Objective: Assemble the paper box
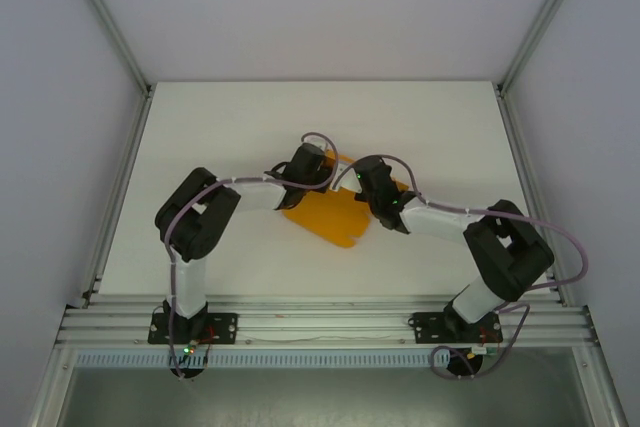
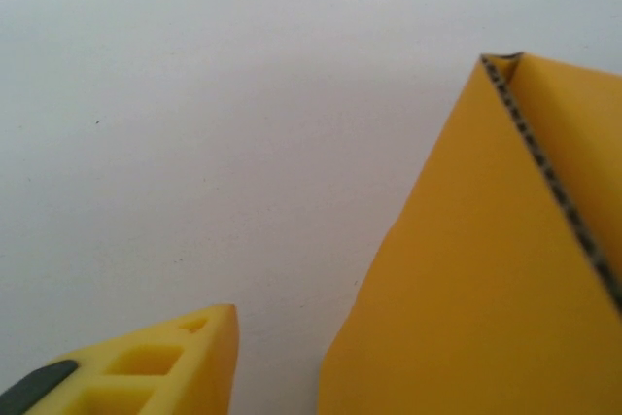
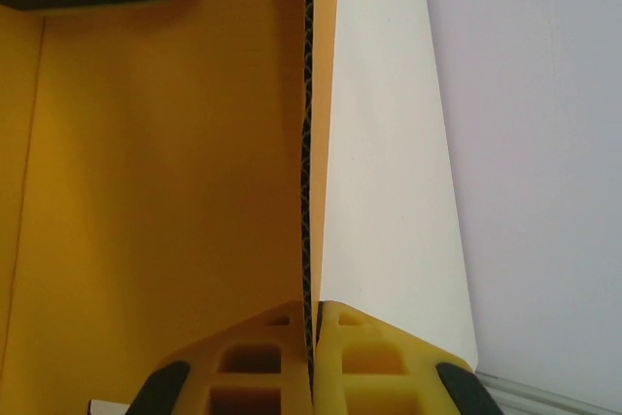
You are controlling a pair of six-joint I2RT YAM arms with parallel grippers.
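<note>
In the top view my left gripper (image 1: 320,175) sits at the upper left edge of the box (image 1: 330,222), which lies mid-frame. Its wrist view shows one finger (image 2: 185,352) at lower left, clear of the card, jaws apart. My right gripper (image 3: 313,310) is clamped on an upright box wall at bottom centre.

The paper box (image 3: 146,191) is matt orange corrugated card; the table (image 2: 194,94) is smooth matt white.

The top camera looks down from high behind over the whole table (image 1: 250,127); both wrist cameras sit pressed close to the paper box (image 1: 335,222), which all three share
</note>
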